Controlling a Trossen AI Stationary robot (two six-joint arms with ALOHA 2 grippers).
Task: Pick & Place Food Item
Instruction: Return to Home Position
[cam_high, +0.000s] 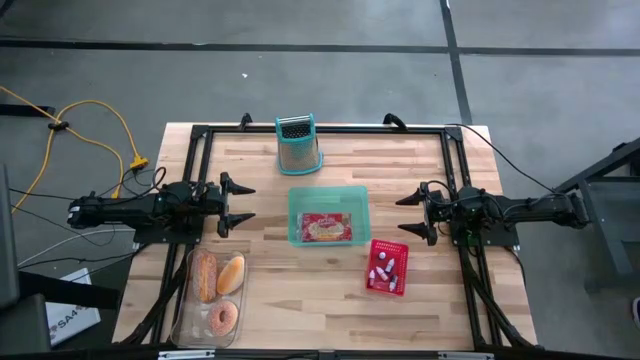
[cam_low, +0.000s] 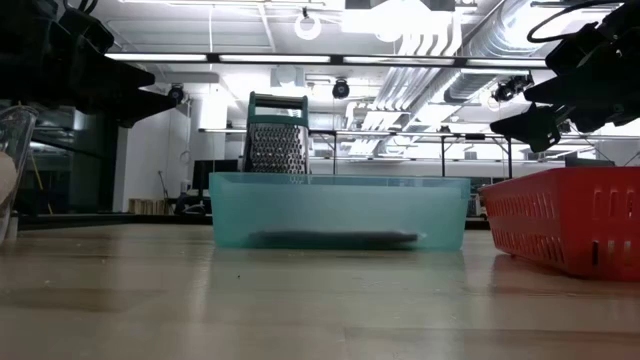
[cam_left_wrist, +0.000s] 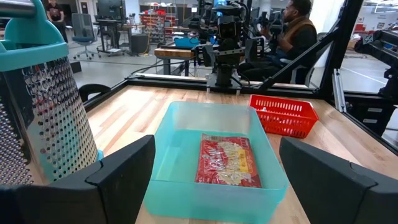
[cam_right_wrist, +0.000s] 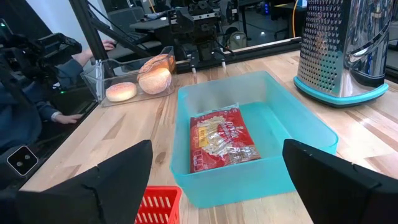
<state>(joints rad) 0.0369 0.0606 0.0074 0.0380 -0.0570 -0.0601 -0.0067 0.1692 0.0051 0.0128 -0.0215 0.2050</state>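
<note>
Left gripper (cam_high: 239, 204) and right gripper (cam_high: 405, 220): I see both spread wide, empty. Teal bin (cam_high: 292, 215) between them; transparent bin (cam_high: 180, 300) beside the left.

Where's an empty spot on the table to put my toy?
The bare wood between the clear bin and the red basket is free. So is the corner right of the grater. Crowded: the teal bin between the left claw and right claw.

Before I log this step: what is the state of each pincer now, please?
Left pincer: open, holding nothing.
Right pincer: open, holding nothing.
</note>
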